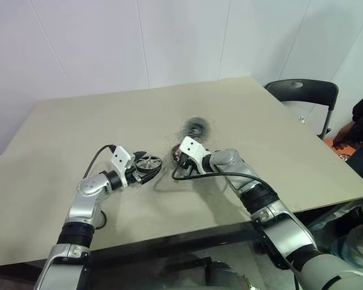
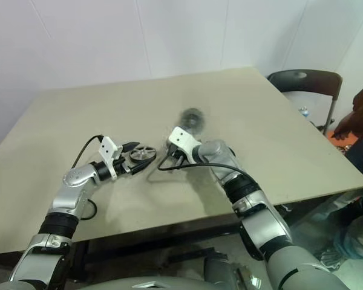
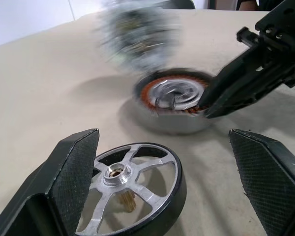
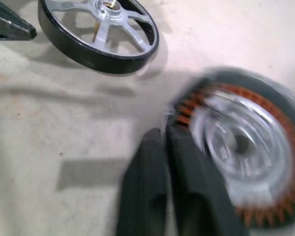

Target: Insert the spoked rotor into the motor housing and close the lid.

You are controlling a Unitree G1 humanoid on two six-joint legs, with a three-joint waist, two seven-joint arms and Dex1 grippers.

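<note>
Left end effector (image 3: 162, 184) released around the spoked rotor (image 3: 130, 189) on the worktop (image 1: 60, 133); right end effector (image 4: 164, 147) clenched empty beside the motor housing (image 3: 173, 101), apparently steadying it

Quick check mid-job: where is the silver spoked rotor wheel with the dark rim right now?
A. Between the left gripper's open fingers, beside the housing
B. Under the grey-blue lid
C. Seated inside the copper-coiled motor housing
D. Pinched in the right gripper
A. The silver spoked rotor wheel with the dark rim sits between the left gripper's wide-open fingers, apart from the copper-coiled dark metal motor housing.
</note>
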